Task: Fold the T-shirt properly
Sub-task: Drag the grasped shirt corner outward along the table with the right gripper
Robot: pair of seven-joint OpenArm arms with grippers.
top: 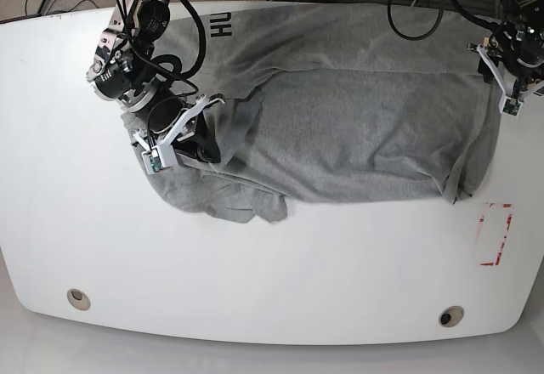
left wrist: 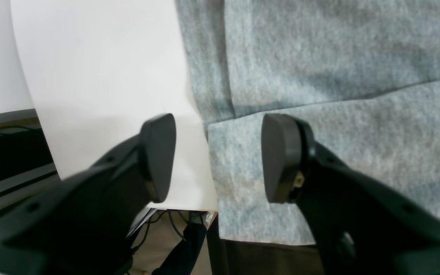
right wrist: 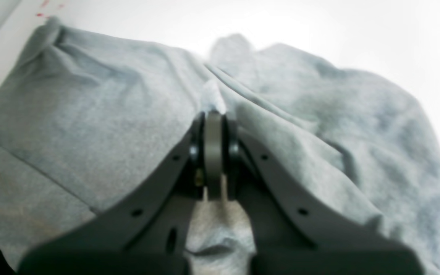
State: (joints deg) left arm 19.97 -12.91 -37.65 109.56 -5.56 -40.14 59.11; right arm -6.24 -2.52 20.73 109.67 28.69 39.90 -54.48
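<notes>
White oval worktop (top: 280,297) bearing a wrinkled heather-grey cotton T-shirt (top: 365,127), spread across its far half with one edge doubled over. Right gripper (right wrist: 214,152), fingers closed, pinches a ridge of cloth near the left edge. Left gripper (left wrist: 218,158), fingers apart, hovers empty over the far right corner.

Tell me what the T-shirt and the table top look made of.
T-shirt: soft knit, probably cotton jersey, matte heather grey; it wrinkles and drapes, with flecked fibres visible in the left wrist view.
Table: smooth hard white surface, faintly glossy, possibly laminate or painted board; the core cannot be told.
</notes>
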